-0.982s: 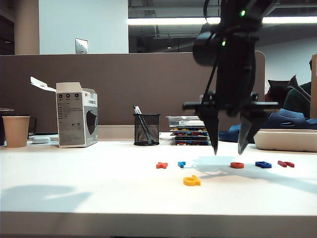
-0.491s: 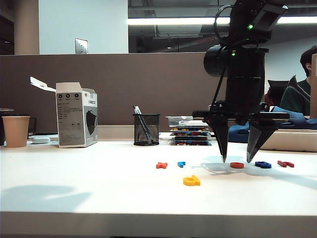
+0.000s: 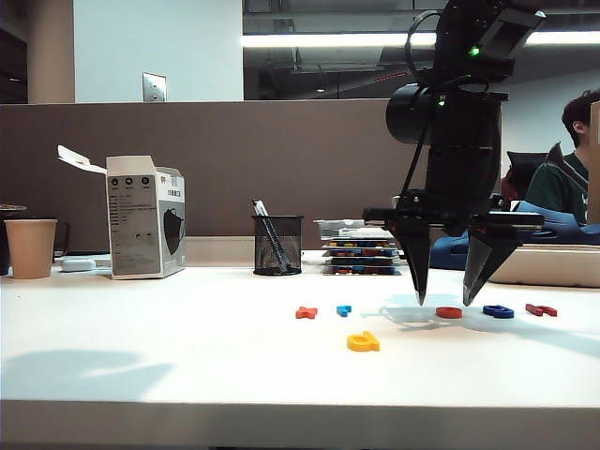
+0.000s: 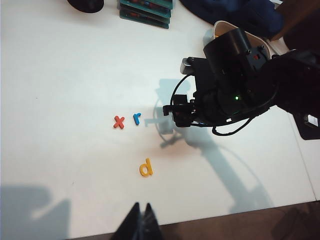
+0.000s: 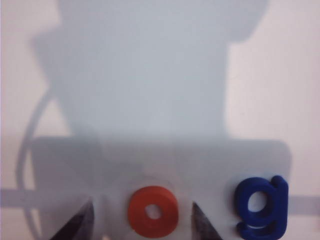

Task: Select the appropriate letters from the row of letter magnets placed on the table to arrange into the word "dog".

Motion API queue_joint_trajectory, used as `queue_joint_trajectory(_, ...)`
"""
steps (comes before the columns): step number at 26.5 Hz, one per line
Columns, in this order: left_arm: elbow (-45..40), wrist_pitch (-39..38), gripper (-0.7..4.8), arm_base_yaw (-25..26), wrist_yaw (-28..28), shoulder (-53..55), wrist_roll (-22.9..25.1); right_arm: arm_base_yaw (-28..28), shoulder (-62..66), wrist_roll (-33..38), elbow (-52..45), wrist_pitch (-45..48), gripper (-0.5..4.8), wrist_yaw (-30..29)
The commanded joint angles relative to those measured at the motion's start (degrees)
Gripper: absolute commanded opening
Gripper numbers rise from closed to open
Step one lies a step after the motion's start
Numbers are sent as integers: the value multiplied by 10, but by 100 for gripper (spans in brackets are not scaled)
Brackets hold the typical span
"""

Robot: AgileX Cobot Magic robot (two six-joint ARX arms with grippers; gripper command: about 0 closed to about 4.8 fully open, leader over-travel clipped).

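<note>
On the white table [image 3: 187, 356], the orange-red "o" [image 3: 448, 312] lies in the row, with the dark blue "g" [image 3: 498, 311] just right of it. The yellow "d" [image 3: 363, 342] lies alone, nearer the front edge. My right gripper [image 3: 443, 301] hangs open just above the "o", one finger on each side. The right wrist view shows the "o" [image 5: 153, 211] between the open gripper's [image 5: 141, 203] tips, untouched, and the "g" [image 5: 262, 207] beside it. My left gripper [image 4: 141, 212] is shut and empty, high over the table's front edge, with the "d" [image 4: 145, 167] below it.
An orange x piece [image 3: 306, 312], a light blue letter [image 3: 343, 310] and a dark red piece [image 3: 541, 309] also lie in the row. Behind stand a mesh pen cup [image 3: 277, 244], stacked cases [image 3: 361, 251], a white tray [image 3: 544, 264], a grey box [image 3: 145, 217] and a paper cup [image 3: 30, 247].
My right gripper has moved slightly right and down, near the "o". It has stayed open. No letter has moved.
</note>
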Motion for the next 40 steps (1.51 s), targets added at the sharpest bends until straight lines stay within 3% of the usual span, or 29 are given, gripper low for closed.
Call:
queue_joint_trajectory(1,2,2,-6,0,-3,-1,1,1,-2,-3,2,2,243,-2)
queue_joint_trajectory(40,2,2,-6,0,-3,-1,1,-16,18,-4,2,-30,198,-12)
